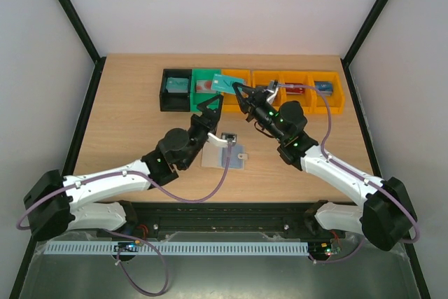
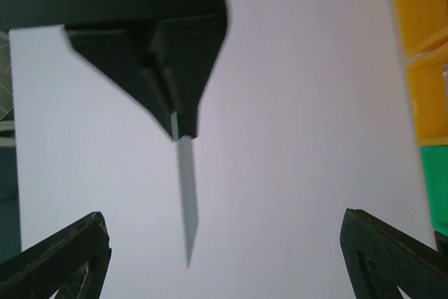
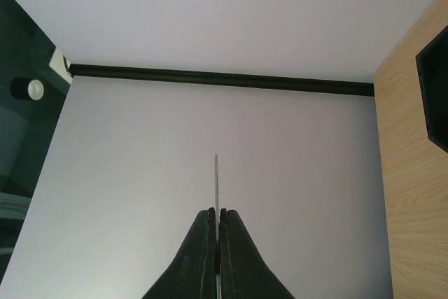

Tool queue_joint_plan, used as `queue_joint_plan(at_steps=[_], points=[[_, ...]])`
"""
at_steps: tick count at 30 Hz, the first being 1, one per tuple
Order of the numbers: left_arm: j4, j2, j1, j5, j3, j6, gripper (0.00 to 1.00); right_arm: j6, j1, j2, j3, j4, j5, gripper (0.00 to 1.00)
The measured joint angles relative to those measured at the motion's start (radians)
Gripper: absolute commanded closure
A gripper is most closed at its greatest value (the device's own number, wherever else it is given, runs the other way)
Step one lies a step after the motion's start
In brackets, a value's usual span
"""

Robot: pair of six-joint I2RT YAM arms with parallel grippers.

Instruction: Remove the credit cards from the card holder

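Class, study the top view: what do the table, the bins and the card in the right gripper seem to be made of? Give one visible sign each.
The table: wood or wood-look laminate, matt, with pale grain streaks. The bins: probably moulded plastic, in solid colours with thin walls. The card: likely stiff plastic, a straight sliver edge-on in the right gripper.

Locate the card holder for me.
In the top view the card holder lies on the table near its middle, between the left arm and the right arm, closer to the left.
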Motion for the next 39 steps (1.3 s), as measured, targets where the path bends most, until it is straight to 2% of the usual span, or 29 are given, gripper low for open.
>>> queue_joint_plan(at_steps=[4, 7, 12, 16, 24, 29, 32, 38, 39], points=[[0.026, -0.012, 0.008, -0.017, 0.006, 0.004, 0.15, -0.015, 0.000, 0.000, 0.000, -0.006, 0.000, 0.98], [0.026, 0.010, 0.036, -0.017, 0.041, 0.004, 0.23, -0.026, 0.001, 0.002, 0.005, -0.008, -0.005, 0.98], [0.008, 0.099, 0.085, -0.040, 0.165, -0.025, 0.41, -0.045, 0.010, 0.010, 0.021, -0.018, -0.017, 0.98], [0.008, 0.116, 0.094, -0.043, 0.176, -0.027, 0.56, -0.057, 0.012, 0.016, 0.034, -0.033, -0.025, 0.98], [0.015, 0.117, 0.082, -0.030, 0.161, -0.018, 0.58, -0.060, 0.012, 0.024, 0.036, -0.033, -0.028, 0.98], [0.016, 0.117, 0.067, -0.015, 0.156, -0.007, 0.78, -0.061, 0.012, 0.031, 0.037, -0.036, -0.031, 0.98], [0.018, 0.117, 0.063, -0.010, 0.156, -0.005, 0.96, -0.064, 0.012, 0.031, 0.038, -0.037, -0.031, 0.98], [0.014, 0.117, 0.060, -0.011, 0.146, -0.008, 0.98, -0.067, 0.012, 0.031, 0.040, -0.039, -0.032, 0.98], [0.013, 0.116, 0.060, -0.012, 0.146, -0.012, 0.98, -0.068, 0.012, 0.031, 0.039, -0.040, -0.032, 0.94]])
